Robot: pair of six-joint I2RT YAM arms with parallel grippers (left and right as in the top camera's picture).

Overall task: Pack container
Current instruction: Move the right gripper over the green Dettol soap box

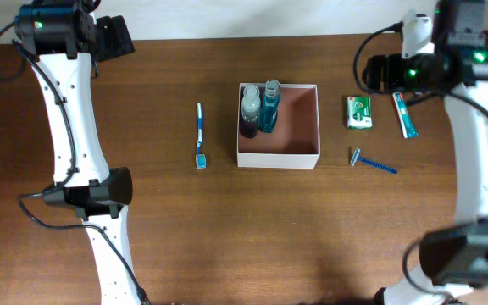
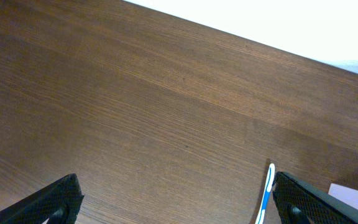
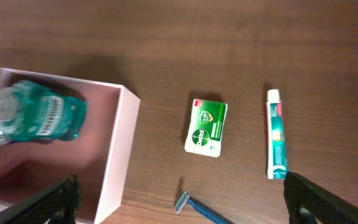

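The container (image 1: 278,158) is a square white-walled box with a pinkish inside at the table's middle. A dark bottle (image 1: 250,114) and a blue mouthwash bottle (image 1: 269,106) stand in its far left corner. A blue toothbrush (image 1: 200,135) lies to its left. A green soap box (image 1: 360,112), a toothpaste tube (image 1: 405,114) and a blue razor (image 1: 373,161) lie to its right. My left gripper (image 2: 179,208) is open and empty over bare table, with the toothbrush tip (image 2: 268,190) by its right finger. My right gripper (image 3: 182,186) is open and empty above the razor (image 3: 194,208), the soap box (image 3: 206,127) and the container wall (image 3: 120,149).
The toothpaste tube (image 3: 276,134) lies by my right gripper's right finger. The mouthwash bottle (image 3: 39,115) shows inside the container in the right wrist view. Both arm bases stand at the front left and front right of the table.
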